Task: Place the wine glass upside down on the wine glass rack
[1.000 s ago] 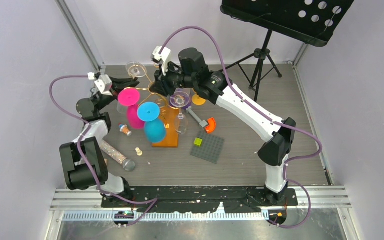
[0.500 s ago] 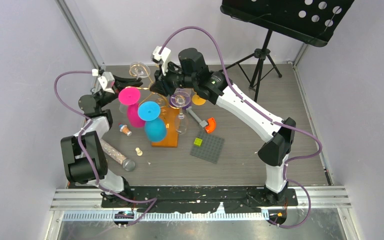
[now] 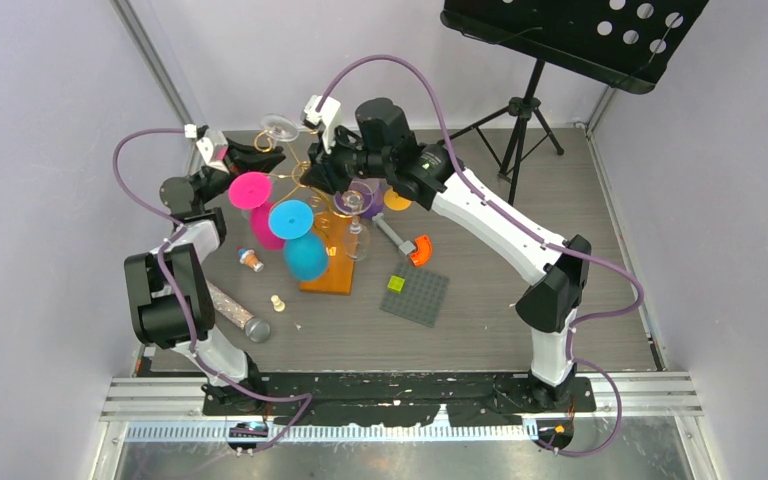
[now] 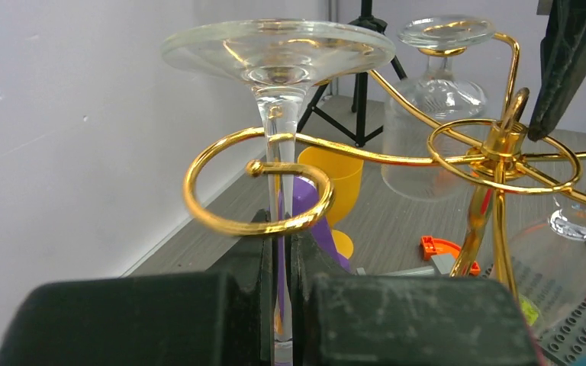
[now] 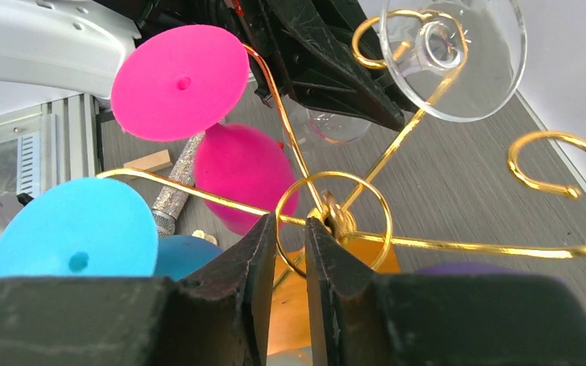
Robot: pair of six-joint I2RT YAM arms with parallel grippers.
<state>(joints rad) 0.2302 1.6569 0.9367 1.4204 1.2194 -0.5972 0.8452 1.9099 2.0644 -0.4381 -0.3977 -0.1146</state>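
Observation:
A clear wine glass hangs upside down, foot up. My left gripper is shut on its stem at the rack's back left. The stem stands just at a gold curl of the wine glass rack; I cannot tell whether it is inside the curl. My right gripper is shut on the gold ring at the top of the rack's stem, above the orange base. Pink and blue glasses hang upside down from other arms, as does another clear one.
A black music stand rises at the back right. On the table lie a grey studded plate, an orange piece, a glittery tube and small bits near the base. A yellow cup stands behind the rack.
My left gripper has barely moved the clear glass at the rack's back-left curl. The rack and its hanging glasses have shifted slightly left. The right gripper stays on the top ring.

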